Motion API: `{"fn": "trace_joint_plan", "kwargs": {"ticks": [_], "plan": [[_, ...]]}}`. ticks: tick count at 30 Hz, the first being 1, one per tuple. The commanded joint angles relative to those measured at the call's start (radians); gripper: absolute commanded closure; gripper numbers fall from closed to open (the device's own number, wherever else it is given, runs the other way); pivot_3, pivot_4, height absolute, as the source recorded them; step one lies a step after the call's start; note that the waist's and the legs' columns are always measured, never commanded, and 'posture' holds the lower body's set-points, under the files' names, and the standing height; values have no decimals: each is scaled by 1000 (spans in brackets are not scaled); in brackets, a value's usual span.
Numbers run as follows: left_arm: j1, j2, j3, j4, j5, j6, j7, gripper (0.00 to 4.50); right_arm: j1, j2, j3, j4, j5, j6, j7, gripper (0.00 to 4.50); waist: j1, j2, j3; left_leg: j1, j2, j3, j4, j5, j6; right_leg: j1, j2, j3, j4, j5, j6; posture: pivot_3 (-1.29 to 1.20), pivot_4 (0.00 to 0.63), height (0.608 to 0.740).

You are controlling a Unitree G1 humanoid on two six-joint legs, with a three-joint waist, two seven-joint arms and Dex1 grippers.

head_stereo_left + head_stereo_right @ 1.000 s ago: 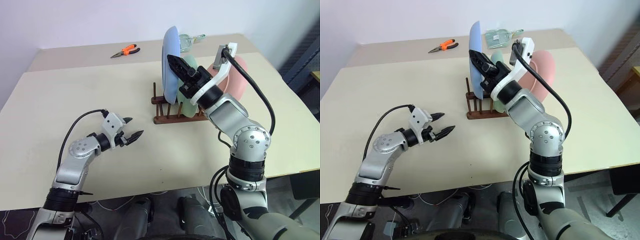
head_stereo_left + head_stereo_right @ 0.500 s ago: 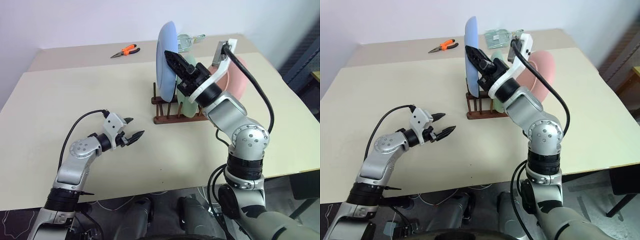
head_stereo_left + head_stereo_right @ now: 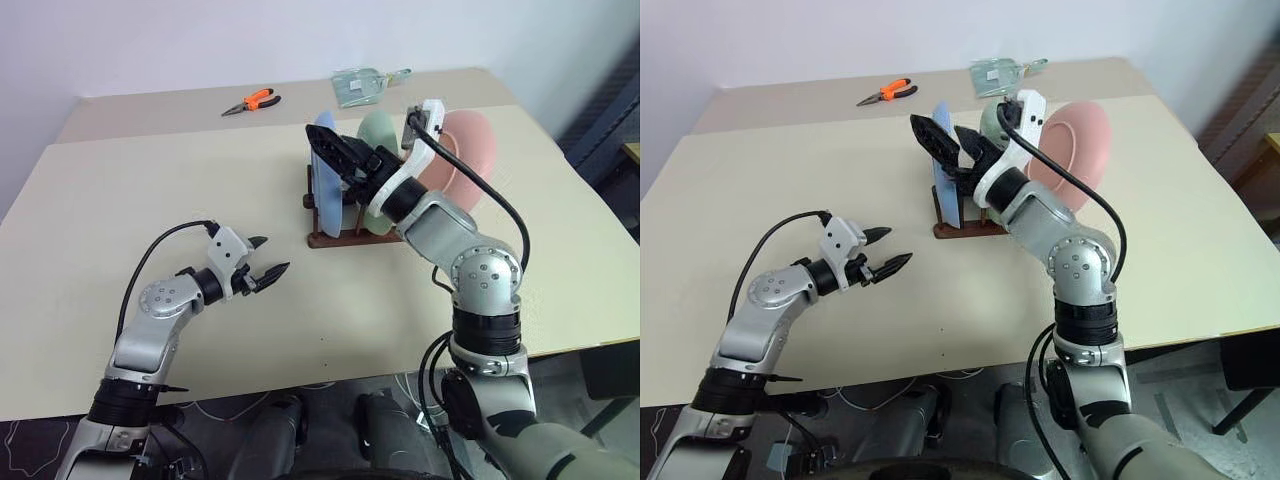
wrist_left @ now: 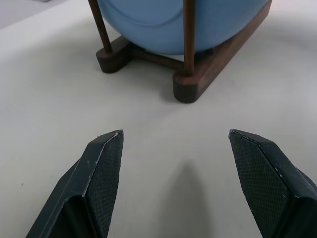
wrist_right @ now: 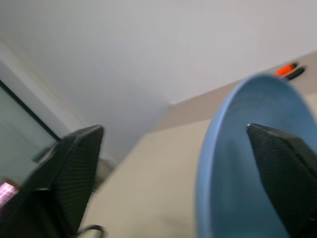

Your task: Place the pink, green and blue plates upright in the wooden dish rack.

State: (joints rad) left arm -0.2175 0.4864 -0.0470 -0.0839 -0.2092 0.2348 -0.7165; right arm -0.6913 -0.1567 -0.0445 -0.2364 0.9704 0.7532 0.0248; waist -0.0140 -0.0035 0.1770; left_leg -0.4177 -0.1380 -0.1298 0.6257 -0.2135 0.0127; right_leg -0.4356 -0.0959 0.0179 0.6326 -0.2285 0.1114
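The blue plate (image 3: pixel 324 195) stands on edge between the pegs at the near-left end of the wooden dish rack (image 3: pixel 330 240). Behind it stands the green plate (image 3: pixel 380 128). Past that leans the pink plate (image 3: pixel 470 150), its lower part hidden by my right arm. My right gripper (image 3: pixel 948 140) is open over the blue plate's top, one finger on each side of the rim (image 5: pixel 237 139), apart from it. My left gripper (image 3: pixel 265 260) hovers open and empty above the table, left of the rack and pointing toward it (image 4: pixel 198 74).
Orange-handled pliers (image 3: pixel 252 100) lie at the far left of the table. A clear plastic item (image 3: pixel 365 82) lies at the far edge behind the rack. The beige table (image 3: pixel 150 180) stretches wide to the left and in front of the rack.
The right gripper has opened and let go of the blue plate, which has dropped from raised above the rack to standing between the pegs. The left arm has stayed still.
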Motion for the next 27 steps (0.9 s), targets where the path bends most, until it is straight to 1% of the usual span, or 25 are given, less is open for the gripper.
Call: {"fn": "trace_joint_plan", "kwargs": {"ticks": [1,4,6,8,9,10,12,14,15,16,17,19,21,23,27], "plan": [[1,-3,14,-42,-16,-2,1,1011,-48,-73,68,-108,-100,-28,112,31,0,0,0,0,0,0,0,0,0,0,0,0,0,0,0,0,150,719],[6,-6,11,-46,-15,-1,1,1011,-54,-217,156,-211,-234,-67,252,31,2,0,0,-1,0,0,0,0,0,0,0,0,0,0,0,0,150,719],[9,-8,10,-49,-13,0,1,1011,-41,-284,159,-250,-278,-82,297,31,3,0,0,-1,0,0,1,0,0,0,-1,-1,-1,0,0,0,150,719],[9,-9,10,-48,-12,0,1,1011,-15,-368,102,-283,-310,-97,336,31,6,0,0,-1,0,0,2,0,0,1,-1,-1,-1,0,0,0,150,719],[9,-9,10,-47,-12,-1,-2,1011,-1,-412,34,-289,-291,-89,350,31,8,-1,0,-1,0,0,2,0,0,2,-1,-2,-2,0,0,0,150,719],[8,-8,7,-45,-12,-2,-7,1011,15,-459,-42,-288,-263,-76,368,265,10,-1,0,-1,0,0,2,0,0,2,-1,-2,-2,0,0,0,150,719],[7,-7,3,-43,-12,-4,-15,1011,39,-517,-134,-284,-228,-57,390,890,20,-1,0,-2,0,0,3,0,0,3,-1,-2,-3,0,0,0,150,719],[2,-9,-6,-40,-14,-5,-28,1011,83,-586,-196,-269,-249,-46,404,1885,26,-1,0,-2,0,0,3,0,1,3,-1,-1,-3,0,0,0,150,719],[-4,-14,-17,-43,-18,-2,-40,1011,132,-634,-228,-250,-301,-55,409,2415,27,-1,0,-2,0,0,2,0,1,2,-1,-1,-3,0,0,0,150,719],[-9,-17,-25,-45,-20,0,-48,1011,166,-666,-248,-237,-337,-64,412,2851,28,-1,0,-2,0,0,2,0,1,3,-1,-1,-4,0,0,0,150,719],[-14,-22,-36,-53,-22,3,-56,1011,206,-696,-265,-227,-369,-78,422,3446,29,-1,0,-2,0,0,2,0,1,3,-1,-2,-4,0,0,0,150,719],[-28,-43,-73,-90,-34,21,-75,1011,308,-750,-297,-196,-468,-131,430,4383,31,-1,0,-2,0,0,3,0,1,3,-2,-2,-4,-2,-2,0,150,719],[-37,-63,-101,-113,-41,35,-81,1011,383,-796,-298,-160,-572,-190,431,4457,29,-1,0,-3,-1,0,4,0,1,3,-2,-1,-4,-2,-2,0,150,719],[-40,-78,-120,-119,-37,42,-79,1011,420,-817,-281,-127,-639,-234,433,4457,24,-1,0,-4,0,1,5,-1,1,3,-2,-1,-4,-2,-2,0,150,719],[-41,-94,-143,-125,-25,47,-74,1011,429,-802,-210,-82,-733,-292,432,4457,16,0,0,-2,1,3,3,-1,1,3,-1,0,-3,-2,-2,0,150,719]]}}
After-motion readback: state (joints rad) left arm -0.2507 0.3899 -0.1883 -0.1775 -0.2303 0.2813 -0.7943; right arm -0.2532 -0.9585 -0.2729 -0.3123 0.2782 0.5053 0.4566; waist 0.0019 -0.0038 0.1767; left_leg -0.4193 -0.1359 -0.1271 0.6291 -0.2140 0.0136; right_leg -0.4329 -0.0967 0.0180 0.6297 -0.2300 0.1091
